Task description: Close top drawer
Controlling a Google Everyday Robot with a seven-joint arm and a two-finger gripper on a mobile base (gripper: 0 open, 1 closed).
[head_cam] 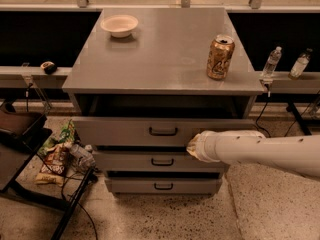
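Observation:
The top drawer (125, 131) is the tallest grey front of the cabinet, with a small black bar handle (163, 131) at its centre. It stands pulled out a little, with a dark gap between it and the cabinet top. My white arm reaches in from the right. Its gripper end (193, 147) is at the lower right part of the top drawer's front, right of the handle. The gripper itself is hidden behind the wrist.
Two shorter drawers, the middle (130, 161) and the bottom (130, 186), sit below. On the cabinet top (160, 59) stand a white bowl (119, 25) and a gold can (220, 57). Two bottles (270, 63) stand on the right ledge. Snack bags (54, 156) and a black stand (20, 149) are on the floor at the left.

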